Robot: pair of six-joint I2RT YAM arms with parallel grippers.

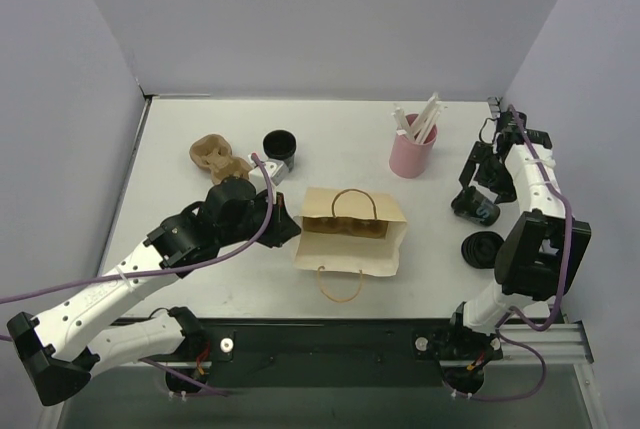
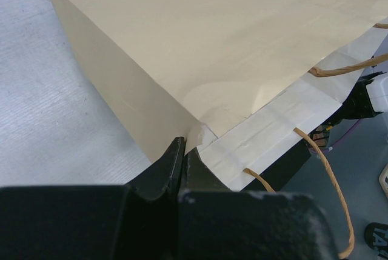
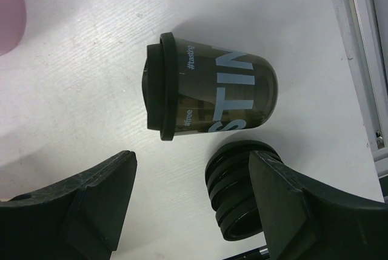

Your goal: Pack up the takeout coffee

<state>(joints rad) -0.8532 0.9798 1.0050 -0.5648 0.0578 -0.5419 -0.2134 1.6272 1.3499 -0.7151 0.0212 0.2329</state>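
A tan paper bag (image 1: 350, 234) lies on the table's middle with its twine handles showing. My left gripper (image 1: 288, 230) is shut, pinching the bag's (image 2: 212, 48) left mouth corner between its jaws (image 2: 185, 146). A black lidded coffee cup (image 3: 209, 93) with pale lettering lies on its side at the right (image 1: 476, 207). My right gripper (image 3: 194, 160) hovers just above it, open, nothing between its fingers; in the top view the right gripper (image 1: 474, 181) stands just behind the cup. A second black cup (image 1: 279, 144) stands at the back left.
A stack of black lids (image 3: 237, 194) (image 1: 483, 248) lies beside the right finger, also visible near the right arm. A brown cardboard cup carrier (image 1: 215, 156) sits back left. A pink holder with white sticks (image 1: 413, 149) stands back right. The table's right edge (image 3: 357, 60) is close.
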